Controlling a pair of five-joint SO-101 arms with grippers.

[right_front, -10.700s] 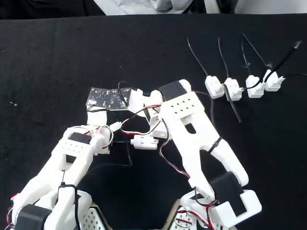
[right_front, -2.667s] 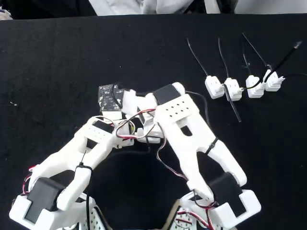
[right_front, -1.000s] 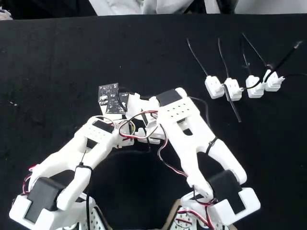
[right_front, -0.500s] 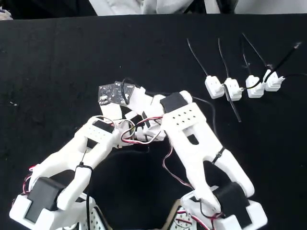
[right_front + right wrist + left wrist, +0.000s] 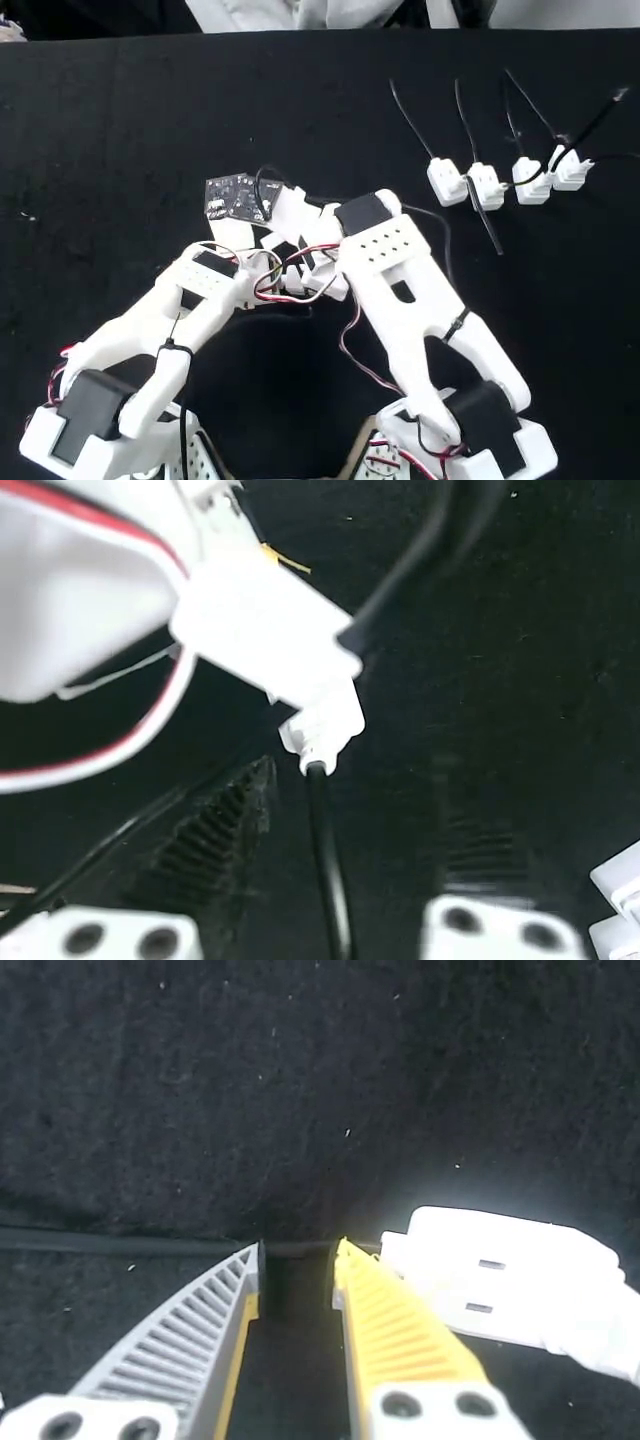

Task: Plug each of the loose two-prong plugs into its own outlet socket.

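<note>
The plug (image 5: 322,728) sits against the end of the socket (image 5: 262,630); we cannot tell whether its prongs are seated. Its lead (image 5: 326,870) runs away from the socket between the wide-spread jaws of the right gripper (image 5: 355,815), which grasp nothing. The left gripper (image 5: 297,1255) stands just beside the socket, jaws narrowly parted over a black cable (image 5: 120,1243). With neither claw clamped, we judge a push could slide the socket off or tilt the plug, bending the prongs.
</note>
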